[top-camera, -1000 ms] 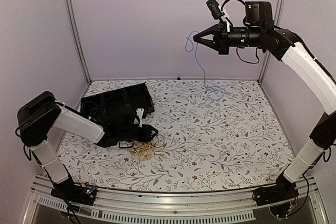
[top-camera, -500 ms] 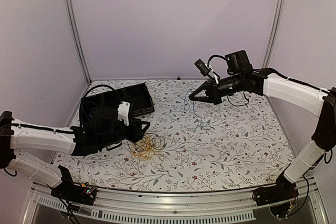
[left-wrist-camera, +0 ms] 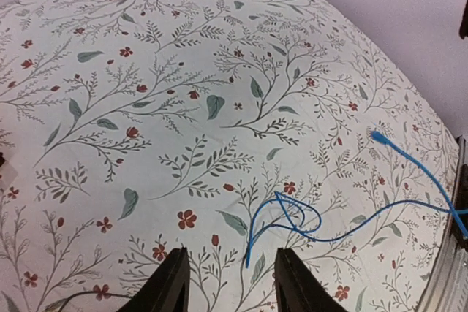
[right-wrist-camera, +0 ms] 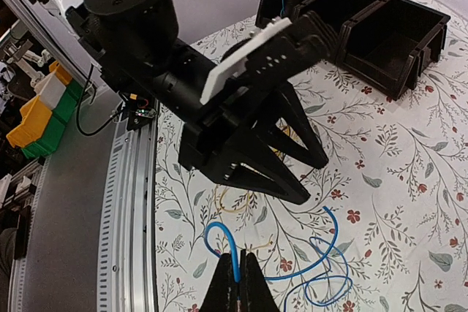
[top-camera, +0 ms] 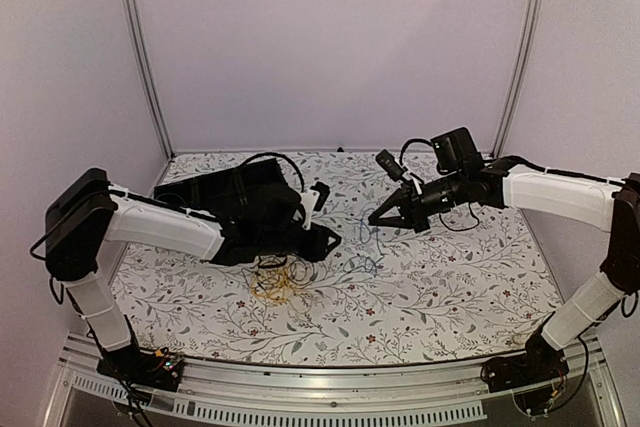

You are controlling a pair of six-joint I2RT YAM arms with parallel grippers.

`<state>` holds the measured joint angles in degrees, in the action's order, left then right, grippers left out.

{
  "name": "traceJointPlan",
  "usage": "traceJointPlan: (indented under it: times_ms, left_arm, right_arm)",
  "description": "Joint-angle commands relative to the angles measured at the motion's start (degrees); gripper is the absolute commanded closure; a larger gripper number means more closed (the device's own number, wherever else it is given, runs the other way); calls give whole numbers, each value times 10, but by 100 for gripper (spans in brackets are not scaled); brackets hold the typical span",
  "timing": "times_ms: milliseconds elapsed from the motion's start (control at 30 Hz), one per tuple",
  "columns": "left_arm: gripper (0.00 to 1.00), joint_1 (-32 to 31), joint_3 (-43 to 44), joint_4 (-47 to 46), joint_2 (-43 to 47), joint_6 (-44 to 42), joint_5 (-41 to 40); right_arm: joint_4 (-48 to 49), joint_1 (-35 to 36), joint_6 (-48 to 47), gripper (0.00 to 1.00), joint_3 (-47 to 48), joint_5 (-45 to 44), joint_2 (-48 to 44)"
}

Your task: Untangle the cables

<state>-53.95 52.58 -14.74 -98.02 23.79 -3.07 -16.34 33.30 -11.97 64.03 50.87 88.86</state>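
A thin blue cable (top-camera: pixel 366 250) lies in loose loops mid-table, one end rising to my right gripper (top-camera: pixel 373 220). That gripper (right-wrist-camera: pixel 238 283) is shut on the blue cable (right-wrist-camera: pixel 325 253) well above the table. My left gripper (top-camera: pixel 334 239) hovers low a little to the left of it, facing the right one. Its jaws are open with nothing between them (left-wrist-camera: pixel 230 286), and the blue cable's (left-wrist-camera: pixel 292 217) free end lies just ahead of the fingertips. A yellow cable tangle (top-camera: pixel 280 282) rests nearer the front, also seen as a yellow cable (right-wrist-camera: pixel 234 202) under the left gripper (right-wrist-camera: pixel 248 144). A thin dark cable (left-wrist-camera: pixel 77 296) lies beside the left finger.
A black compartmented bin (top-camera: pixel 215 192) stands at the back left behind my left arm, and the black bin (right-wrist-camera: pixel 380 27) shows in the right wrist view too. An aluminium rail (top-camera: pixel 350 387) runs along the near edge. Purple walls close three sides.
My right arm came down from high at the back to lower over mid-table, bringing the blue cable along. My left arm swung right, from by the bin toward the centre.
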Motion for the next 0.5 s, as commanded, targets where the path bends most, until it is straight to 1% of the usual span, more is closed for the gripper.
traceJointPlan:
  times_ms: [0, 100, 167, 267, 367, 467]
  left_arm:
    - [61, -5, 91, 77, -95, 36, 113]
    - [60, -5, 146, 123, -143, 48, 152]
    - [60, -6, 163, 131, -158, 49, 164]
    - [60, -6, 171, 121, -169, 42, 188]
    - [60, -7, 176, 98, -181, 33, 236]
    - [60, -6, 178, 85, -189, 43, 269]
  right_arm:
    - [8, -3, -46, 100, -41, -9, -45]
    - [6, -2, -58, 100, -62, -7, -56]
    - [10, -3, -64, 100, -72, -8, -65]
    - [18, -2, -67, 100, -82, -10, -73]
    - [20, -3, -69, 100, -85, -8, -72]
    - [22, -3, -71, 100, -87, -7, -70]
